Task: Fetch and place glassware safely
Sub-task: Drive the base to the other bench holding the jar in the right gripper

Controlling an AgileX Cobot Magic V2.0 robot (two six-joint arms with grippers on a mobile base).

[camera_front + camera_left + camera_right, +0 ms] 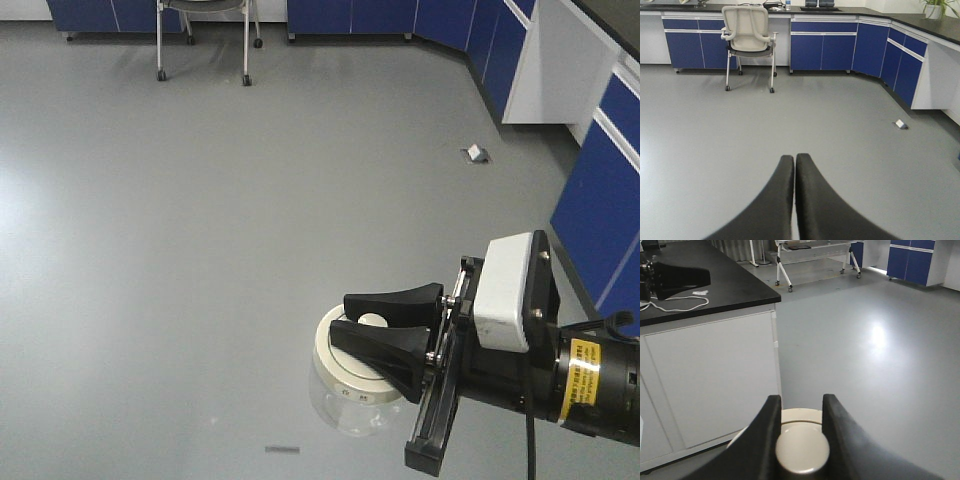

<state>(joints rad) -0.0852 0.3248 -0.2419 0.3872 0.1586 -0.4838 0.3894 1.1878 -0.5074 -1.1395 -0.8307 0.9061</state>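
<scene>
My right gripper (801, 404) pinches the glassware (345, 398) by its lid knob (802, 452), probably sparing the glass; left gripper (794, 159) closed, empty.

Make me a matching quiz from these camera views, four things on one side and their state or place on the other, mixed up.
Things:
1. glass jar
2. left gripper
3. right gripper
4. office chair

States or places:
A. shut, holding nothing
B. in front of the blue cabinets
C. shut on the lid knob
D. clear body, off-white lid, hanging from a gripper

Pairs: 1-D, 2-A, 3-C, 4-B
</scene>
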